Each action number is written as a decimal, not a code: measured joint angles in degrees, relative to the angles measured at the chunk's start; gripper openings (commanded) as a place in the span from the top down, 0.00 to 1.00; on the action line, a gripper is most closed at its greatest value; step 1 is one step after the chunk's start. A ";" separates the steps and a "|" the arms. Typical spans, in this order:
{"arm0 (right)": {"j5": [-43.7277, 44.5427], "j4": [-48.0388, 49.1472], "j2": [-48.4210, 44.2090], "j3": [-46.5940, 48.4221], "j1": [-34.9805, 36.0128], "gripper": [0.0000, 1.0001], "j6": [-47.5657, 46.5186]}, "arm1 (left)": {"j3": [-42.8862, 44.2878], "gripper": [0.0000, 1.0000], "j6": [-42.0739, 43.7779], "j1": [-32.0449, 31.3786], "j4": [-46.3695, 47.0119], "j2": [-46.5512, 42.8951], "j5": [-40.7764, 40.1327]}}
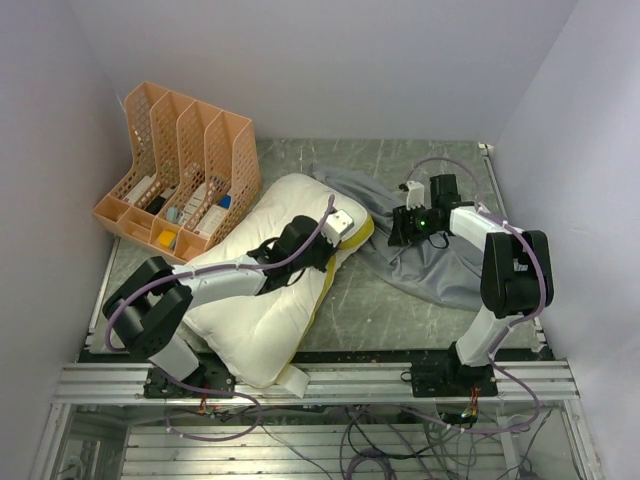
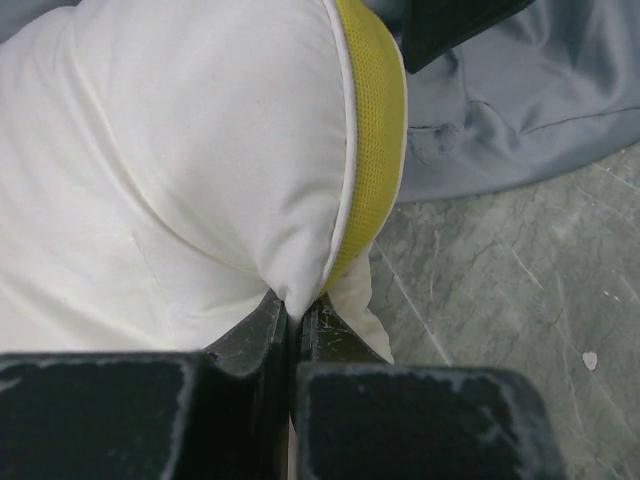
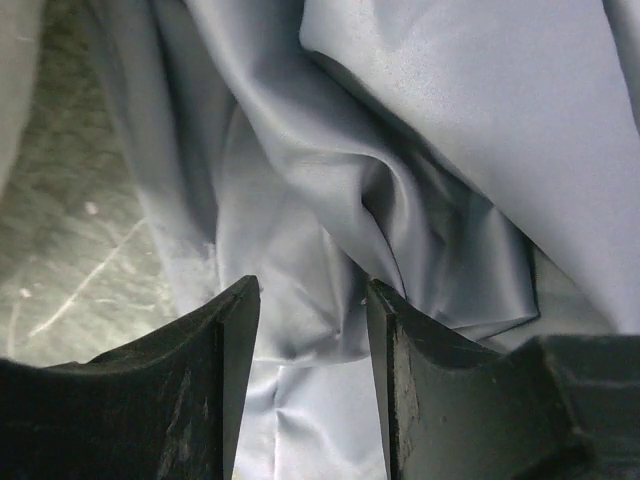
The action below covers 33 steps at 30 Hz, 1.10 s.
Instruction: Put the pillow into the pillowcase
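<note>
The cream-yellow pillow (image 1: 262, 310) lies on the left half of the table, its olive-yellow edge (image 2: 375, 140) facing right. My left gripper (image 1: 322, 252) is shut on a pinch of the pillow's fabric (image 2: 295, 295) at that edge. The blue-grey pillowcase (image 1: 430, 250) lies wrinkled to the right, touching the pillow's far end. My right gripper (image 1: 405, 228) is open just above the pillowcase's folds (image 3: 330, 200), its fingers (image 3: 225, 340) astride a crease and holding nothing.
An orange file rack (image 1: 185, 180) with small items stands at the back left. The green marble tabletop (image 1: 400, 320) shows between the pillow and my right arm's base. White walls close in on three sides. A metal rail (image 1: 330, 380) runs along the near edge.
</note>
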 measured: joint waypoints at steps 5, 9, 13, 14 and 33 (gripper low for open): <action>6.88 0.87 0.79 -0.02 2.14 0.66 -1.03 | -0.17 0.93 -0.20 0.39 0.44 0.00 2.01; 9.99 1.36 0.79 0.00 2.95 0.90 -1.70 | -0.22 0.93 -0.22 0.57 1.40 0.76 4.22; 11.50 1.66 0.79 0.00 3.15 1.00 -1.84 | -0.22 0.93 -0.55 0.68 2.69 3.39 7.10; 11.56 1.70 0.72 0.00 3.15 1.00 -1.81 | -0.22 0.93 -0.70 0.72 2.99 4.24 7.91; -9.09 0.55 -15.10 0.79 7.85 1.00 0.44 | 1.53 0.93 -2.97 1.01 4.74 9.79 15.04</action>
